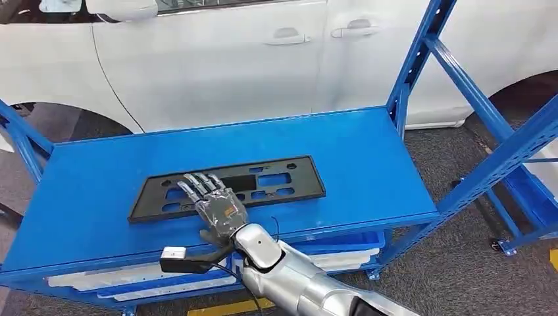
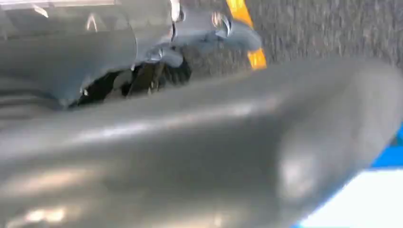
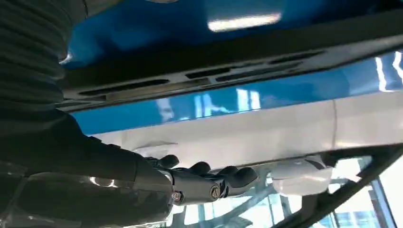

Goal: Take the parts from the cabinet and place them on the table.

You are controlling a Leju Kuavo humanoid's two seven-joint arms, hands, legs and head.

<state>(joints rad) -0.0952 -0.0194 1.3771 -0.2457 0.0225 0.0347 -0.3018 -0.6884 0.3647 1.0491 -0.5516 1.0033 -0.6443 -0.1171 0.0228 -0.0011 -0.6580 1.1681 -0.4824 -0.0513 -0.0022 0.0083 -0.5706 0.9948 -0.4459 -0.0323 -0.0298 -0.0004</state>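
A flat black plastic panel (image 1: 276, 178) with several cut-out slots lies lengthwise on the blue shelf top (image 1: 368, 145). My right hand (image 1: 214, 201) hovers over the panel's left part, palm down, fingers stretched out and apart, holding nothing. In the right wrist view the dark fingers (image 3: 209, 183) are extended with a gap between them and the panel (image 3: 237, 66). The left wrist view is blurred; a grey part of my left hand (image 2: 71, 47) sits against the floor, and how its fingers lie is unclear.
Long white parts (image 1: 164, 283) lie on the lower shelf under the blue top. Slanted blue rack posts (image 1: 487, 99) rise at the right, with another at the far left (image 1: 20, 141). A white car (image 1: 230, 59) stands close behind the shelf. Grey carpet lies at the right.
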